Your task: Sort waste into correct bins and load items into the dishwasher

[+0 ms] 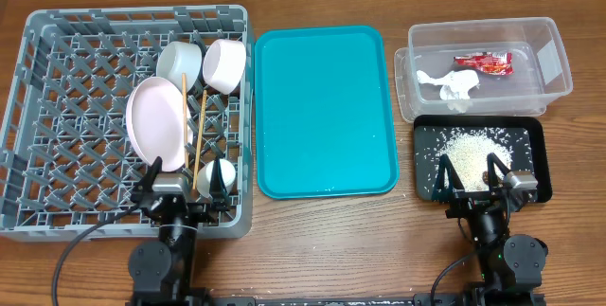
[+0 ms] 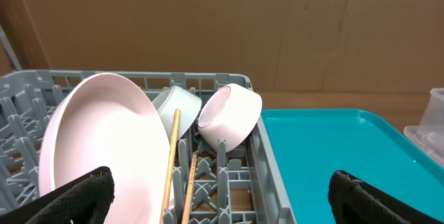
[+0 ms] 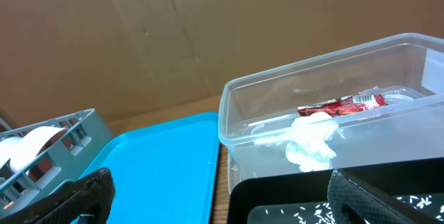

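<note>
The grey dishwasher rack [image 1: 38, 107] holds the leaning pale pink plate [image 1: 156, 121], two bowls [image 1: 180, 60] [image 1: 225, 64], the chopsticks [image 1: 186, 117] and a small cup [image 1: 210, 171]. My left gripper [image 1: 183, 185] hangs open over the rack's near edge, with nothing between its fingers. In the left wrist view the plate [image 2: 97, 141], the chopsticks [image 2: 171, 154] and the pinkish bowl [image 2: 232, 113] lie ahead. The clear tub [image 1: 559, 50] contains the red wrapper [image 1: 483, 62] and tissue [image 1: 452, 83]. Rice [image 1: 469, 150] lies in the black tray [image 1: 535, 145]. My right gripper [image 1: 471, 175] is open over that tray's near side.
A teal serving tray [image 1: 322, 107] lies bare between the rack and the bins. Brown cardboard walls stand behind the table. Bare wood shows along the near edge between both arm bases. In the right wrist view the tub [image 3: 236, 113] stands right behind the black tray [image 3: 277, 182].
</note>
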